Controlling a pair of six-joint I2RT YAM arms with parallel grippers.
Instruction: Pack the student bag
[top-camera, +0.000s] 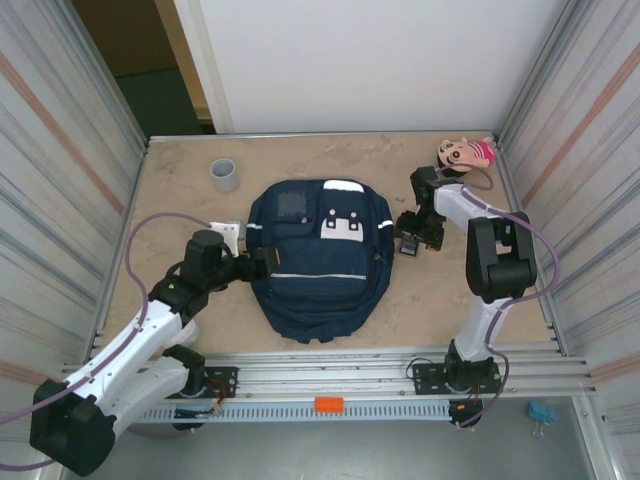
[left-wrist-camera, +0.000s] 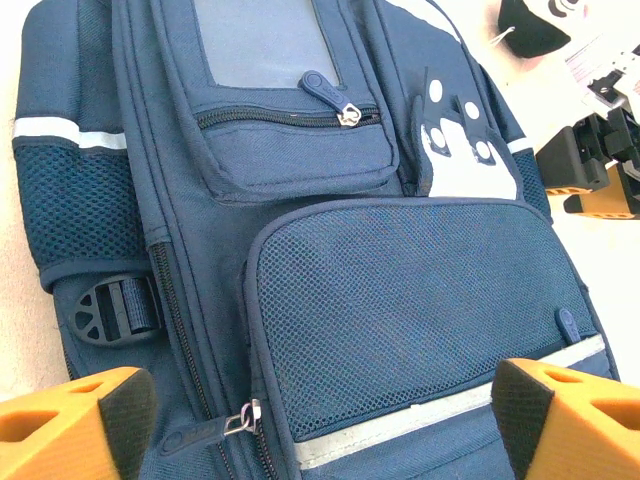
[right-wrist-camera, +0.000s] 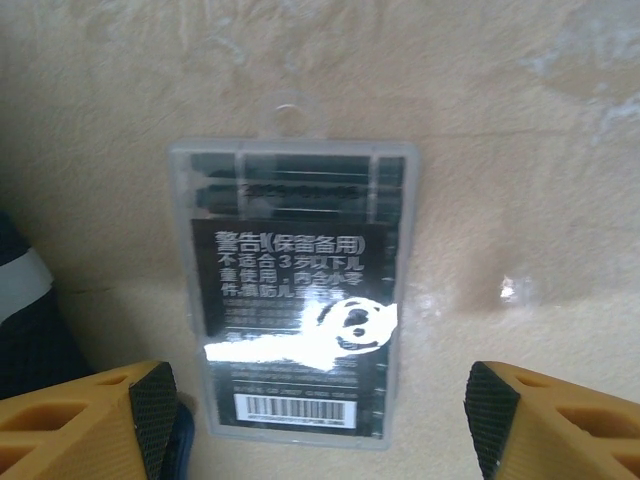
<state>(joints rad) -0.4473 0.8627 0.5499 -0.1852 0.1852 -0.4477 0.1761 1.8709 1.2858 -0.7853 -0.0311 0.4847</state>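
Student bag (top-camera: 318, 262) lies before open left fingers (left-wrist-camera: 70, 420); open right fingers (right-wrist-camera: 85, 420) straddle packet (right-wrist-camera: 295, 300) beside it.

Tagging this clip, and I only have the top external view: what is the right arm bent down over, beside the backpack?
Observer: A clear plastic case with a dark printed label and a barcode, lying flat on the table.
Operator: Is it gripped?
Observer: No. The right gripper has its jaws open, one on each side of the case's barcode end.
Operator: Any pocket open in front of the left arm?
Observer: On the student bag, the small upper front pocket's zip is shut, ahead of the open left gripper.
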